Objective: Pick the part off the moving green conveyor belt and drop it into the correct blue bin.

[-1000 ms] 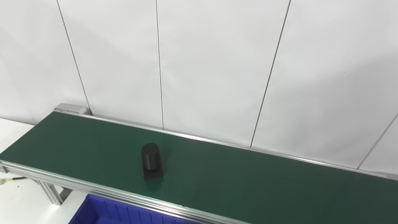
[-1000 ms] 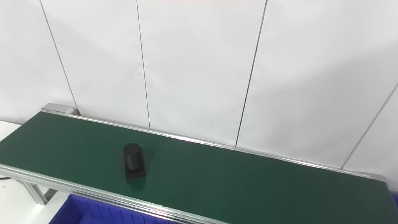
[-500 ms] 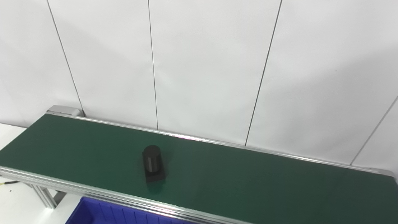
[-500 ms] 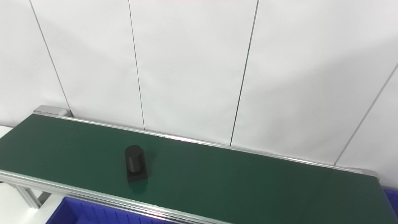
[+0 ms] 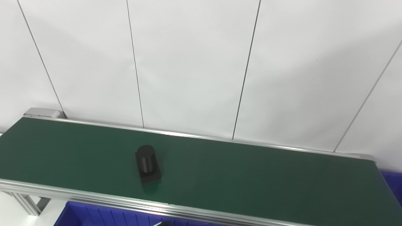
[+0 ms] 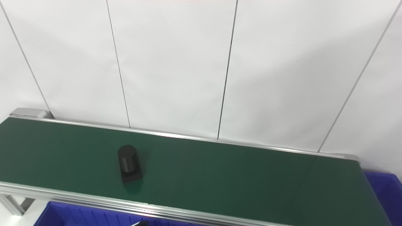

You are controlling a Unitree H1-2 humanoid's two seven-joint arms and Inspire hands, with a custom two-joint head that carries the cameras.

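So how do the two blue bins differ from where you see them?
The near blue bin sits below the conveyor belt front rail, left of centre, its ribbed inner wall showing. The far blue bin sits past the belt's right end, showing only a corner. Both are blue plastic and cut off by the frame.

We face a white panelled wall (image 5: 194, 62), its panels divided by thin dark seams (image 5: 245, 69) that fan slightly apart toward the top. Lighting is even and diffuse, with a soft grey shadow on the right panels. At lower left, a pale surface (image 5: 9, 213) shows past an aluminium frame leg (image 5: 26, 204).
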